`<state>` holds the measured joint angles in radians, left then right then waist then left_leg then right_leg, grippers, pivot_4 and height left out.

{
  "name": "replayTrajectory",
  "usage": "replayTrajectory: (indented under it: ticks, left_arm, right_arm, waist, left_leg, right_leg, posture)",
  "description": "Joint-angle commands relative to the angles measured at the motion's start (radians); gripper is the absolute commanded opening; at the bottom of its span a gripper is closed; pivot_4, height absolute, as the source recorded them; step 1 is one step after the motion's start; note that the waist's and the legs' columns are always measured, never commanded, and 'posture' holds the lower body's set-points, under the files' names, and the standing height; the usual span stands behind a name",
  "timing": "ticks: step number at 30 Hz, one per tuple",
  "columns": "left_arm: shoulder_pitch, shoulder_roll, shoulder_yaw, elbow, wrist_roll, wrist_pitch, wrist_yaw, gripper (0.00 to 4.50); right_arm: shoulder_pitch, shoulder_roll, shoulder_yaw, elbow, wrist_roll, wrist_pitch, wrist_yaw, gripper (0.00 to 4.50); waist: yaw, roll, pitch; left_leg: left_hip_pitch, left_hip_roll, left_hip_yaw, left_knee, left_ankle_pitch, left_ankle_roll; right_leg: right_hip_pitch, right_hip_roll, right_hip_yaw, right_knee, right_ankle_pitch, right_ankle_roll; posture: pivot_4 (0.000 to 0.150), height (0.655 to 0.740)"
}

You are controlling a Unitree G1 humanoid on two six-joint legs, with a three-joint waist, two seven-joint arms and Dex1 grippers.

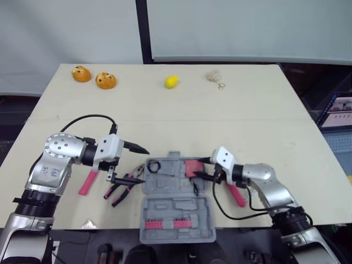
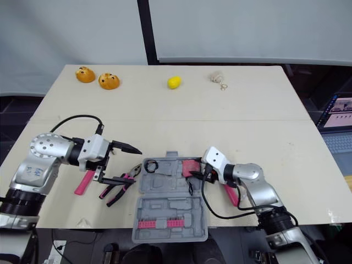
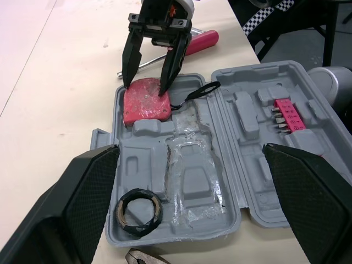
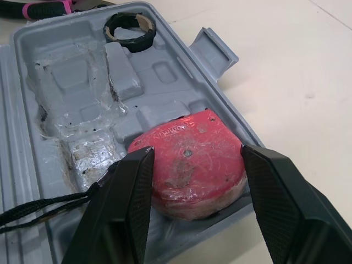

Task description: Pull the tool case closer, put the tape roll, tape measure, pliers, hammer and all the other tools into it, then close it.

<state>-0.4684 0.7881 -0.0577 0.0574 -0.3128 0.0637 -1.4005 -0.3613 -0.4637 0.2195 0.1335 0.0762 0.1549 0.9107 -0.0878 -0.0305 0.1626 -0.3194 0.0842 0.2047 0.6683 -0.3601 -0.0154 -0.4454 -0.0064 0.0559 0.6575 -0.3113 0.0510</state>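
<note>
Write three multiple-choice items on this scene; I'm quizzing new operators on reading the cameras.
1. Where is the tape roll relative to the tool case? A inside it B left of it C behind it
2. What colour is the tape measure? A yellow B red C blue
3. The left gripper is: A shut on the tape roll B shut, empty C open
Answers: A, it lies in the case's far-left corner; B, its shell is red; C, its fingers are spread with nothing between.
</note>
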Motion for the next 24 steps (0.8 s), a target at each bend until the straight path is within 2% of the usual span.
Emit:
replayTrajectory:
  ticks: [1, 10, 17, 21, 24]
  left_arm:
    - [-0.025, 0.003, 0.005, 0.002, -0.005, -0.014, -0.006, 4.50]
    - [-0.038, -0.001, 0.001, 0.016, 0.000, -0.027, -0.005, 4.50]
    - [-0.044, -0.002, 0.001, 0.023, 0.001, -0.035, -0.002, 4.50]
    - [-0.036, -0.004, 0.004, 0.022, -0.006, -0.020, 0.006, 4.50]
    - [-0.012, -0.014, 0.018, 0.013, -0.025, 0.023, 0.033, 4.50]
  right_arm:
    - [0.017, 0.006, 0.020, 0.037, -0.030, 0.023, -0.025, 2.66]
    - [0.041, 0.010, 0.069, 0.066, -0.046, 0.288, -0.055, 2.66]
    - [0.050, 0.035, 0.070, 0.063, -0.048, 0.271, -0.103, 2.66]
    - [0.066, 0.051, 0.047, 0.008, -0.005, 0.247, -0.084, 2.66]
    - [0.066, 0.085, -0.017, -0.045, 0.031, 0.158, -0.123, 2.66]
  waist:
    - [-0.001, 0.000, 0.000]
    - [0.001, -0.003, -0.007]
    - [0.002, -0.012, -0.019]
    - [0.002, -0.012, -0.019]
    - [0.002, -0.011, -0.018]
  left_leg:
    - [0.000, 0.000, 0.000, 0.000, 0.000, 0.000]
    - [0.002, 0.001, 0.000, 0.000, 0.000, 0.000]
    - [0.003, 0.000, 0.000, -0.001, 0.000, 0.000]
    - [0.003, 0.000, 0.000, -0.002, 0.000, 0.000]
    - [0.003, 0.001, -0.001, -0.003, 0.000, -0.001]
  right_leg:
    - [0.000, 0.000, 0.000, 0.000, 0.000, 0.000]
    - [0.002, 0.000, 0.000, 0.000, 0.000, 0.000]
    - [0.003, -0.001, 0.000, 0.000, 0.000, -0.001]
    - [0.003, 0.000, 0.000, 0.000, -0.001, -0.001]
    - [0.002, 0.000, -0.001, 0.000, -0.002, -0.002]
  posture:
    - [0.150, 0.7400]
    - [0.150, 0.7400]
    - [0.150, 0.7400]
    - [0.150, 0.7400]
    - [0.150, 0.7400]
